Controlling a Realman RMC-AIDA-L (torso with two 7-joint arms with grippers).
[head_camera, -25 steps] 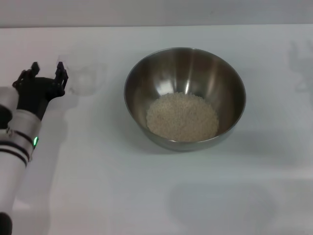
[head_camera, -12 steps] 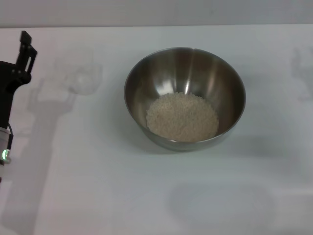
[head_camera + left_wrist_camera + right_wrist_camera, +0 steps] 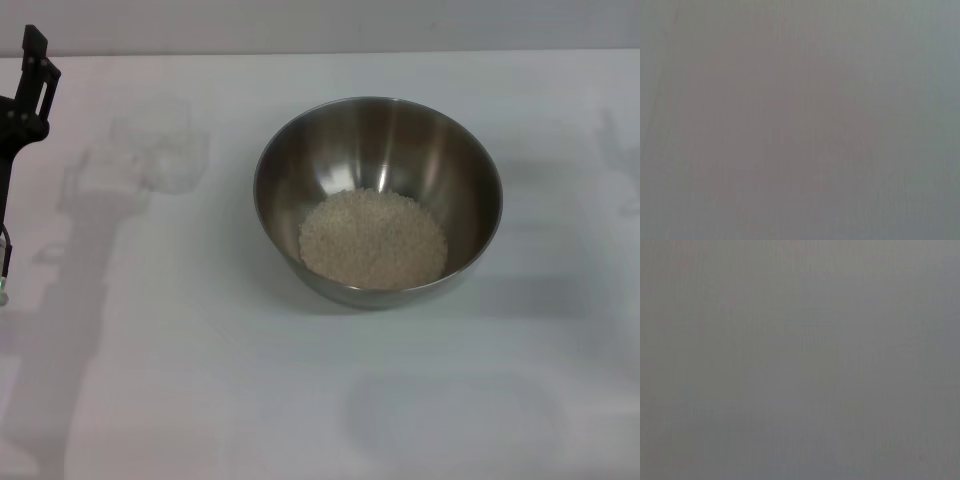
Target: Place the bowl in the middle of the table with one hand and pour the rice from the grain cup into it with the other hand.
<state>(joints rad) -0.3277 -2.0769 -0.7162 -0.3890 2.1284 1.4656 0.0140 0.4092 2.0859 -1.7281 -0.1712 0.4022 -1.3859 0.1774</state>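
While the rice (image 3: 373, 240) lies as a pale heap at the bottom of the bowl (image 3: 378, 200), the bowl itself stands upright near the middle of the worktop (image 3: 200, 380). Left of it, well apart, the cup (image 3: 165, 152) rests on the worktop, clear and apparently empty, though its faint outline makes that hard to confirm. At the far left edge the left hand (image 3: 32, 75) shows only as a dark finger and part of its body, clear of the cup and holding nothing; how wide it stands I cannot tell. No right hand appears in the head view. Both wrist views show only flat grey. Judging by this, placing and pouring look done, and what remains is for the arm to clear away and park. White and bare otherwise, the worktop carries soft shadows; a grey wall runs behind it.
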